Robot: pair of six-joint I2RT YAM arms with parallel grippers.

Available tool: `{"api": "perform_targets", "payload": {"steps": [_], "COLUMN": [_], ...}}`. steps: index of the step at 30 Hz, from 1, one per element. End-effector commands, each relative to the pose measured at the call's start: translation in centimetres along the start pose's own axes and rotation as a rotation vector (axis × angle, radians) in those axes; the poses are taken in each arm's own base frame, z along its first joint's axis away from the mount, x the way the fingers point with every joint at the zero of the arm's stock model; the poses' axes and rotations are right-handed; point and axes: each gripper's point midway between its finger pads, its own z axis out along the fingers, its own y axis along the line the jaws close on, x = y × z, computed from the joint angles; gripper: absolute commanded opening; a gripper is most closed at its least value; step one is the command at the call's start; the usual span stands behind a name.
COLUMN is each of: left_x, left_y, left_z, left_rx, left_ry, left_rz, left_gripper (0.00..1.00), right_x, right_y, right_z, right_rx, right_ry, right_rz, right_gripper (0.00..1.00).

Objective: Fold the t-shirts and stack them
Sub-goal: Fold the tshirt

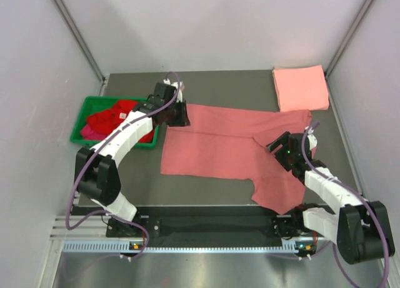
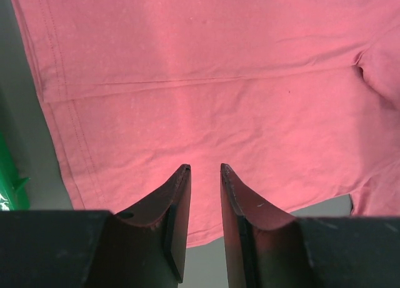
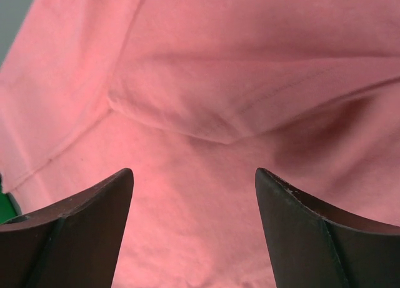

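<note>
A dusty rose-red t-shirt (image 1: 219,144) lies spread across the table, partly folded, with a sleeve trailing toward the near right. My left gripper (image 1: 178,116) hovers over its far left corner. In the left wrist view that gripper (image 2: 205,168) has its fingers a narrow gap apart, with nothing between them and the shirt (image 2: 206,82) beneath. My right gripper (image 1: 279,144) stands over the shirt's right part; in its wrist view it (image 3: 194,172) is wide open above creased cloth (image 3: 206,82). A folded salmon pink t-shirt (image 1: 300,88) lies at the back right.
A green bin (image 1: 84,122) at the left holds a crumpled bright red t-shirt (image 1: 112,118) and a bit of magenta cloth (image 1: 87,133). White walls close in on both sides. A black rail runs along the table's near edge (image 1: 206,210).
</note>
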Motion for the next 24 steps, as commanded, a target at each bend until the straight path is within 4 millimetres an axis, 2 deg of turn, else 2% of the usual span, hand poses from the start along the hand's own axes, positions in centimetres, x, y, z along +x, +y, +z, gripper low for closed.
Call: {"api": "perform_targets", "payload": {"steps": [1, 5, 12, 14, 19, 20, 24], "left_x": [-2.1, -2.3, -2.6, -2.9, -3.1, -3.1, -3.0], "left_y": [-1.1, -0.9, -1.1, -1.2, -1.2, -1.3, -1.2], "left_z": [-1.4, -1.6, -1.9, -2.1, -2.3, -2.3, -2.4], "left_rx": [0.038, 0.031, 0.032, 0.032, 0.031, 0.033, 0.027], "left_ry": [-0.082, -0.089, -0.098, -0.106, -0.11, -0.111, -0.112], "left_rz": [0.033, 0.035, 0.039, 0.04, 0.041, 0.041, 0.042], "left_gripper": [0.31, 0.31, 0.31, 0.31, 0.31, 0.31, 0.31], "right_x": [-2.5, -2.6, -1.6, -1.7, -1.8, -2.2, -2.1], "right_y": [3.5, 3.4, 1.7, 2.1, 1.5, 2.2, 2.6], "right_z": [0.7, 1.2, 2.1, 2.1, 2.6, 2.5, 2.9], "right_rx": [-0.097, -0.104, -0.056, -0.08, -0.088, -0.12, -0.166], "right_ry": [-0.136, -0.179, -0.179, -0.193, -0.234, -0.253, -0.272], "right_rz": [0.048, 0.06, 0.044, 0.045, 0.025, 0.029, 0.008], "right_gripper": [0.79, 0.79, 0.79, 0.79, 0.78, 0.78, 0.77]}}
